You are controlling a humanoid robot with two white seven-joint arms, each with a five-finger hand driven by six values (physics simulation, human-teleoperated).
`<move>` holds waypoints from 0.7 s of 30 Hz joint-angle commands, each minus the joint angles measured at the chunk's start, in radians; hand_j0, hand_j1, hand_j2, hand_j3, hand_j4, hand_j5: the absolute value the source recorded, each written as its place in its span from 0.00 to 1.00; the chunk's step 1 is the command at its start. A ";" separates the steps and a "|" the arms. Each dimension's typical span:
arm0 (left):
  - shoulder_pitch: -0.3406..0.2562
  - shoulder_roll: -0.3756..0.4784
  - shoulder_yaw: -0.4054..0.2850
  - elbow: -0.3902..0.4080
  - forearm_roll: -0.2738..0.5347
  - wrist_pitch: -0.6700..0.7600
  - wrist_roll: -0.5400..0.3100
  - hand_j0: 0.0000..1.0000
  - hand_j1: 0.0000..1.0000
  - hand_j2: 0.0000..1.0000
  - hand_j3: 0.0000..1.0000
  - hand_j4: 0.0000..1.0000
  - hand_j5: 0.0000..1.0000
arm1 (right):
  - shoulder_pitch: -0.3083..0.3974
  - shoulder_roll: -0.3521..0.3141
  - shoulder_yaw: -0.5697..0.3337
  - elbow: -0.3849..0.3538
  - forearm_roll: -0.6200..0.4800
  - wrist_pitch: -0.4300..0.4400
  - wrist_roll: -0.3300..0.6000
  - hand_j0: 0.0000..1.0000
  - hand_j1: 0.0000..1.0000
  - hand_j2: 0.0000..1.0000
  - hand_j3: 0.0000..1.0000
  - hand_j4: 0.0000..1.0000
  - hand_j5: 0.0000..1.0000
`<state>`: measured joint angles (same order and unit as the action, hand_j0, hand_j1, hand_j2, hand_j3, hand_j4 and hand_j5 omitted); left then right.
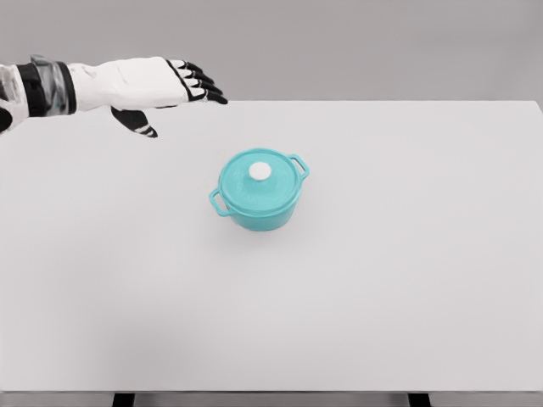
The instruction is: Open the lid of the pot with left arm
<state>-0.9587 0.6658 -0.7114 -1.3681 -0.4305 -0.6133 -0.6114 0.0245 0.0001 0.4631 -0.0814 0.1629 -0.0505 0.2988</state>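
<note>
teal pot (259, 203): centre of white table (407, 280), two side handles. lid (257, 181): seated on pot, white knob (260, 171) on top. left hand (148, 85): upper left, above table's far edge, fingers extended and holding nothing, well apart from pot.

Bright, even, diffuse render; no glare. Soft faint shadow on bench (382, 297) beneath pot (259, 191), toward 6 o'clock. Slight softness overall; edges undistorted.
</note>
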 commanded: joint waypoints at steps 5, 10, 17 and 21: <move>-0.003 -0.120 -0.071 -0.006 0.010 0.002 0.001 1.00 1.00 1.00 1.00 1.00 1.00 | 0.000 0.000 0.000 0.000 0.000 0.000 0.000 1.00 1.00 1.00 1.00 1.00 1.00; -0.006 -0.153 -0.109 -0.006 0.009 0.002 0.001 1.00 1.00 1.00 1.00 1.00 1.00 | 0.000 0.000 0.000 0.000 0.000 0.000 0.000 1.00 1.00 1.00 1.00 1.00 1.00; -0.012 -0.161 -0.140 -0.008 0.007 0.002 0.001 0.97 0.97 0.97 0.97 0.97 0.97 | 0.000 0.000 0.000 0.000 0.000 0.000 0.000 1.00 1.00 1.00 1.00 1.00 1.00; -0.015 -0.166 -0.157 -0.005 0.004 0.002 0.001 0.92 0.92 0.92 0.92 0.92 0.92 | 0.000 0.000 0.000 0.000 0.000 0.000 0.000 1.00 1.00 1.00 1.00 1.00 1.00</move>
<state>-0.9741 0.5016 -0.8593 -1.3738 -0.4292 -0.6135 -0.6114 0.0245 0.0001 0.4631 -0.0814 0.1629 -0.0505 0.2988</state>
